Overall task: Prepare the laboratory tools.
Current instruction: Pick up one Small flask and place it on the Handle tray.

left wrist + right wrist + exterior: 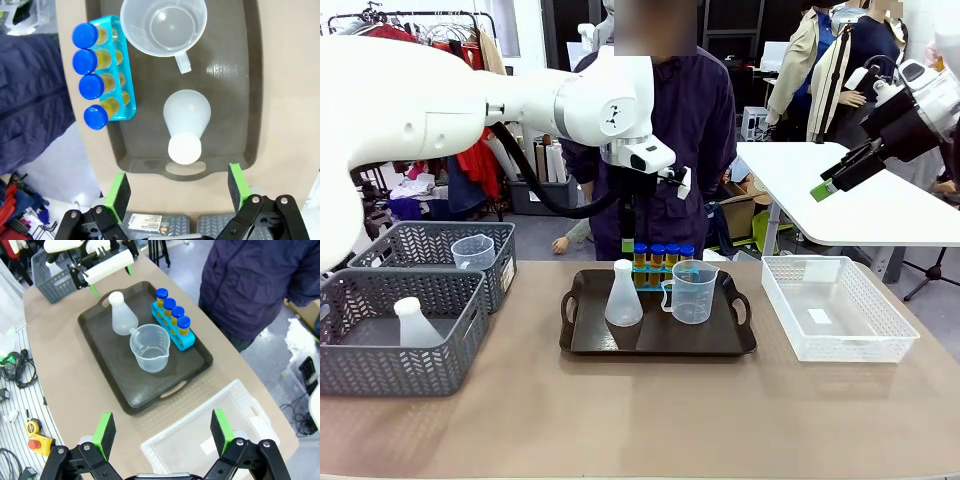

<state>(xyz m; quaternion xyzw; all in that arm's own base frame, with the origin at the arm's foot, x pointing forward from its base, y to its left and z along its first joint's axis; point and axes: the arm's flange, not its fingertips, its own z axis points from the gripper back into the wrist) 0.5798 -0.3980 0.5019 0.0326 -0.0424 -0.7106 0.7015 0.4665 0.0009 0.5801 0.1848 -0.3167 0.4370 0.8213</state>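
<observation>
On the dark tray (720,340) stand a white conical flask (623,296), a clear measuring beaker with handle (693,292) and, behind them, a blue rack (650,277) of blue-capped amber tubes (664,254). My left gripper (628,240) hangs open above the tray's left half, holding nothing. In its wrist view the left gripper (177,186) is spread over the flask (186,120), with the beaker (162,25) and rack (119,75) beyond. My right gripper (828,187) is raised far right, open and empty. From the right gripper (162,429) I look down on the tray (110,365).
Two grey mesh baskets (380,375) at the left hold a second flask (415,325) and a second beaker (472,250). A white mesh basket (835,345) sits right of the tray. A person in a dark blue jacket (695,130) stands at the far side.
</observation>
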